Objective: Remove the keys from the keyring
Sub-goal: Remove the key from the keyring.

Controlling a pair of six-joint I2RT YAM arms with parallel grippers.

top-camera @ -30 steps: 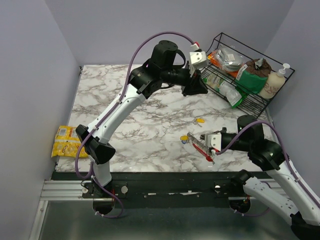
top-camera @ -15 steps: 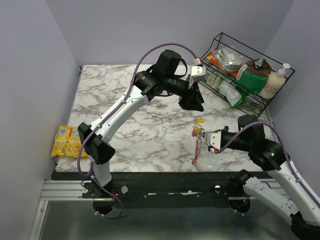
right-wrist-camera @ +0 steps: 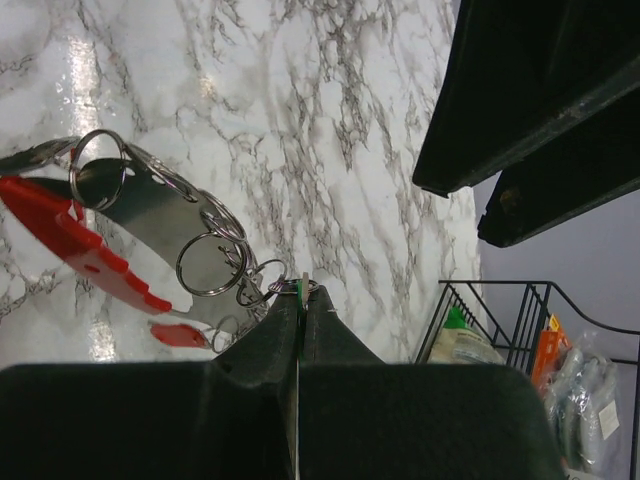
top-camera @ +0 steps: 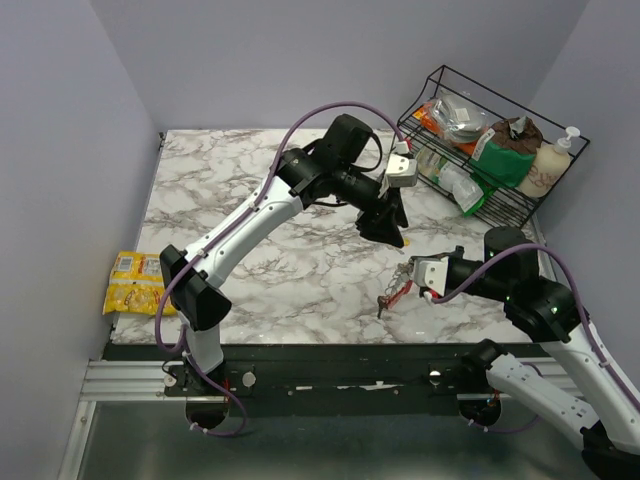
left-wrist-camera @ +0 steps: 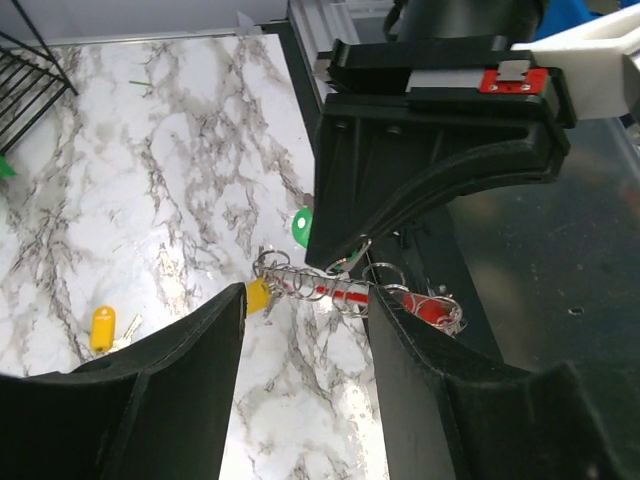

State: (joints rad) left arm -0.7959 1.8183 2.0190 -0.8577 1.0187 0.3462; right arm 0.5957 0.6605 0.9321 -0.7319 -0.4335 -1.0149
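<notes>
Ben: Where is the keyring [right-wrist-camera: 88,252]?
Me: It hangs from my right gripper [right-wrist-camera: 299,296]. In the right wrist view, its red and grey loop sits off to the left of those fingertips.
Ben: Are the right fingers shut?
Me: Yes, pinched tight. A thin bit of the green key [left-wrist-camera: 299,226] is squeezed right between the tips. The small rings bunch up just beside them.
Ben: And your left gripper [left-wrist-camera: 307,297]?
Me: Its fingers [left-wrist-camera: 170,380] stand wide apart with nothing in them. The rings and the red part of the keyring show in the gap between the tips, a bit past them. I cannot tell if they touch it.
Ben: Which other keys can you see?
Me: A yellow key [left-wrist-camera: 258,296] on the ring sits just beside the fingertip on the left of that view. A small red key [right-wrist-camera: 176,333] hangs just left of the shut right fingertips. Then there is the loose yellow key [left-wrist-camera: 103,327]. It lies flat on the table [top-camera: 230,210], well off to the left of my left fingers and apart from the ring
</notes>
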